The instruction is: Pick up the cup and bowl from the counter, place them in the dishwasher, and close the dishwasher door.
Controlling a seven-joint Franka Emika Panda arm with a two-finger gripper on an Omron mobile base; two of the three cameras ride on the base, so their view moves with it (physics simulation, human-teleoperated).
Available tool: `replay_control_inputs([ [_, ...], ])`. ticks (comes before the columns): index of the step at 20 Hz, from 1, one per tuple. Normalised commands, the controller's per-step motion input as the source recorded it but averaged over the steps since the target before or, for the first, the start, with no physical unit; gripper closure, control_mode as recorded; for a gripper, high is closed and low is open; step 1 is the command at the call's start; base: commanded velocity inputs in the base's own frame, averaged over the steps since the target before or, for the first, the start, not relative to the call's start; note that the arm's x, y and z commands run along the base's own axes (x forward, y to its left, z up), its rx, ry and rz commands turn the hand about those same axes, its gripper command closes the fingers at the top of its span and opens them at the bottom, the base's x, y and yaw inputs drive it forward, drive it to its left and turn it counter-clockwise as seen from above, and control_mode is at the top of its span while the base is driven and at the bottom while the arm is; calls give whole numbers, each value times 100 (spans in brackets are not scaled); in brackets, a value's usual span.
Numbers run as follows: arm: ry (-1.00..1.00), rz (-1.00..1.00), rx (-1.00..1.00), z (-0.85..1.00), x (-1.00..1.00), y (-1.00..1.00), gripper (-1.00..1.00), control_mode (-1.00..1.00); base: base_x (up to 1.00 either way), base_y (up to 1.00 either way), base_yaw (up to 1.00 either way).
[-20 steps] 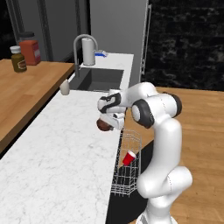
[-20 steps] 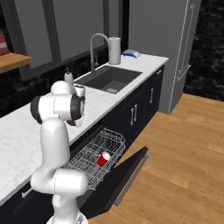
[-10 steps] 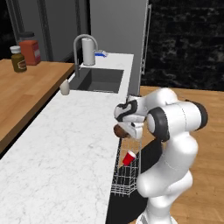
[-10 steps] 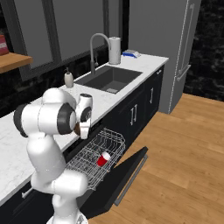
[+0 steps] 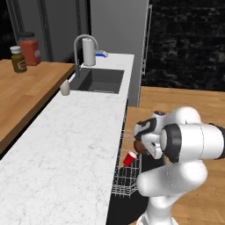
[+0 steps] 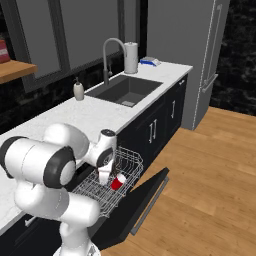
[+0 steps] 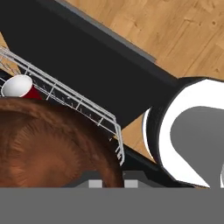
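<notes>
A round, dark brown bowl with a grained surface is clamped in the end effector. Just below it, a tapered red cup with a white inside is seen in the white wire rack, above the flat black door.

You are in a home kitchen: a long white marble counter with a sunken sink and curved tap, dark cabinets below, an open dishwasher, a tall grey fridge, wood flooring.
</notes>
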Motion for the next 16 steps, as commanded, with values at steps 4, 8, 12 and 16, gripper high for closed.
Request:
replay_control_inputs([
  [4, 7, -2, 4, -64, -1, -3, 100, -100, 0, 0, 0],
  [8, 5, 0, 7, -79, 4, 5, 100, -100, 0, 0, 0],
  [12, 4, 0, 10, -71, 19, 10, 100, -100, 0, 0, 0],
  [16, 1, 0, 13, -46, 39, 26, 100, -100, 0, 0, 0],
])
